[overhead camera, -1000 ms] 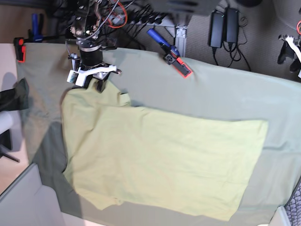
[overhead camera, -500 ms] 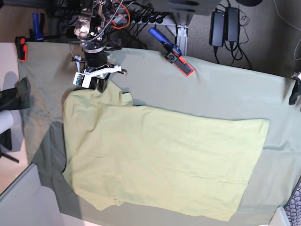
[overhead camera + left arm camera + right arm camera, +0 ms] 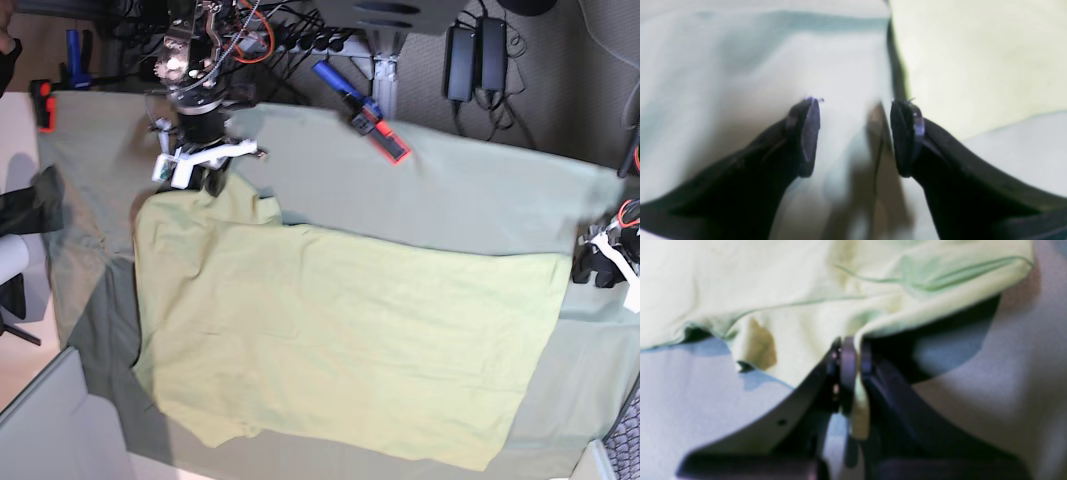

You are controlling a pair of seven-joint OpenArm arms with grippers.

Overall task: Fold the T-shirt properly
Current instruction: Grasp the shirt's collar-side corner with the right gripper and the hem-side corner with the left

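The pale yellow-green T-shirt (image 3: 340,340) lies spread flat on the grey-green table cloth (image 3: 470,190). My right gripper (image 3: 205,178) is at the shirt's far left corner. In the right wrist view it (image 3: 850,356) is shut on a bunched fold of the shirt (image 3: 790,300). My left gripper (image 3: 600,265) sits just off the shirt's far right corner. In the left wrist view it (image 3: 857,133) is open and empty above the cloth, with the shirt's edge (image 3: 973,50) just beyond its right fingertip (image 3: 907,136).
A blue and red clamp (image 3: 365,115) holds the cloth at the far edge, and a red clamp (image 3: 43,105) holds it at the far left. Cables and black power bricks (image 3: 475,55) lie behind the table. A grey panel (image 3: 50,430) stands at the near left.
My left arm has come in from the right and dropped to the shirt's far right corner. My right gripper has stayed at the far left corner, and has now shut on the shirt.
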